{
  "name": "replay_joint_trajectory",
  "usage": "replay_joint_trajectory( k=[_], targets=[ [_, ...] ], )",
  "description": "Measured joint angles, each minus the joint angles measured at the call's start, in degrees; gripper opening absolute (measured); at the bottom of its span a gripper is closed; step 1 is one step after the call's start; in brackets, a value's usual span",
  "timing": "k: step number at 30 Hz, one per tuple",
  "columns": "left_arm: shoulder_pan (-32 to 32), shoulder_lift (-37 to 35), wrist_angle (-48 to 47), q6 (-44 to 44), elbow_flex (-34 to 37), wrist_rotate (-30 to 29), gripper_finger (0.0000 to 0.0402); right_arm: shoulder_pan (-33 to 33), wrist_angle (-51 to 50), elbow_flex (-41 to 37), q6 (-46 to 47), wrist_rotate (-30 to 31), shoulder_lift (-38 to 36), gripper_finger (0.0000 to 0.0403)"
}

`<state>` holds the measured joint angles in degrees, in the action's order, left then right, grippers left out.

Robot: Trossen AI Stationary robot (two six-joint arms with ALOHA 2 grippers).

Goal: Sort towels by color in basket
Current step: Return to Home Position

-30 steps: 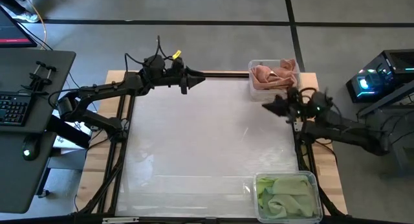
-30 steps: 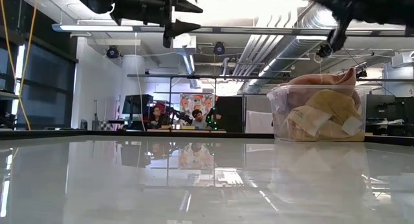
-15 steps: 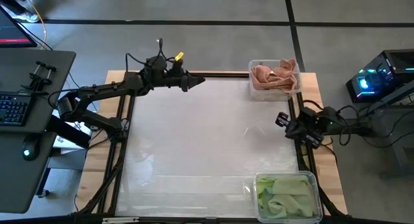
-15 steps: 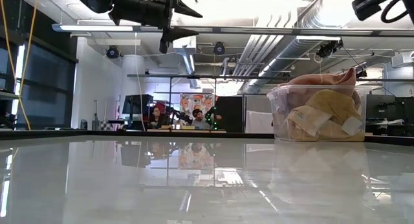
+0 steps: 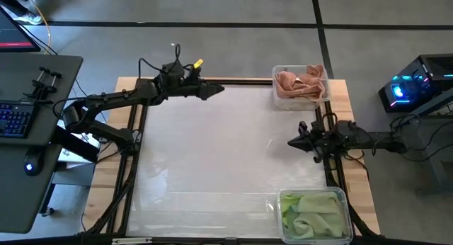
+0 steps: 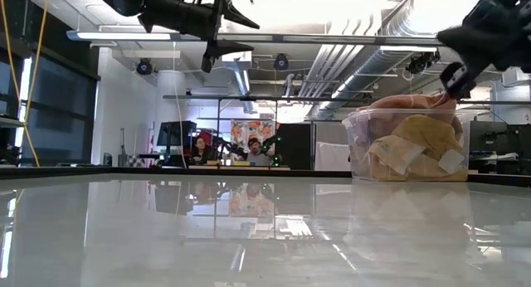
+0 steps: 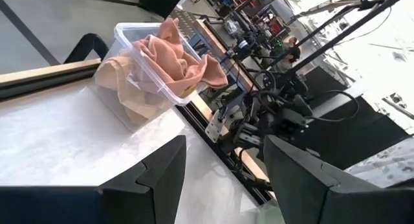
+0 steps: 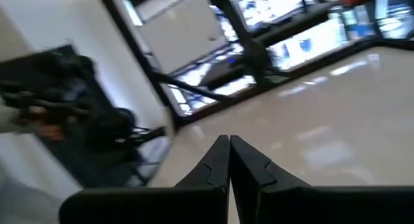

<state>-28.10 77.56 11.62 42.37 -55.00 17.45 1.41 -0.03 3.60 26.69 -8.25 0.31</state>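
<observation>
The white table (image 5: 226, 153) is glossy enough to mirror the ceiling lights of the open workshop behind it. The pink and peach towels (image 5: 300, 83) are heaped in a clear bin (image 5: 274, 96) at the table's 1 o'clock corner, one fold lapping over the rim. The green towels (image 5: 311, 211) fill a second bin (image 5: 348, 202) at 5 o'clock. Every towel in view sits in a bin.

The right gripper (image 5: 291, 141) hung just beside the pink bin a second ago. It has since drawn back to the 3 o'clock edge and levelled out, pointing inward across the table. Its wrist view shows its fingers (image 8: 217, 162) pressed together with nothing between them. The left gripper (image 5: 219, 89), near the 12 o'clock edge, has hardly moved. Its fingers (image 7: 155, 179) stand wide apart and empty. With both arms clear of the bins, the sorting looks finished and the arms seem to be retiring.

The low view shows a mustard towel (image 6: 415, 150) with white tags low in the pink bin, which the overhead view hides under the pink folds. The green bin shows only from overhead and, barely, in the left wrist view.
</observation>
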Motion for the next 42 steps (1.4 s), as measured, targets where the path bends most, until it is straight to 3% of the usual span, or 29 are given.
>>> replay_joint_trajectory(
  k=[8,17,29,34,42],
  targets=[
    [0.0,0.0,0.0,0.0,0.0,0.0,0.0195,-0.1,-7.9,0.1,-3.1,12.8,0.3,0.0000],
    [0.0,0.0,-0.1,-0.5,0.0,0.1,0.0195,-0.2,-8.2,0.2,-2.5,12.7,0.9,0.0000],
    [0.0,-0.2,-1.1,1.5,0.0,3.7,0.0195,-0.1,-8.2,0.2,-17.7,11.1,1.1,0.0000],
    [0.3,-1.2,-1.4,-4.7,0.0,4.0,0.0195,-0.1,-8.2,0.2,-17.8,11.1,1.1,0.0000],
    [0.6,-1.0,-3.2,-21.4,0.0,3.9,0.0195,-0.1,-8.2,0.2,-17.7,11.1,1.1,0.0000]
  ],
)
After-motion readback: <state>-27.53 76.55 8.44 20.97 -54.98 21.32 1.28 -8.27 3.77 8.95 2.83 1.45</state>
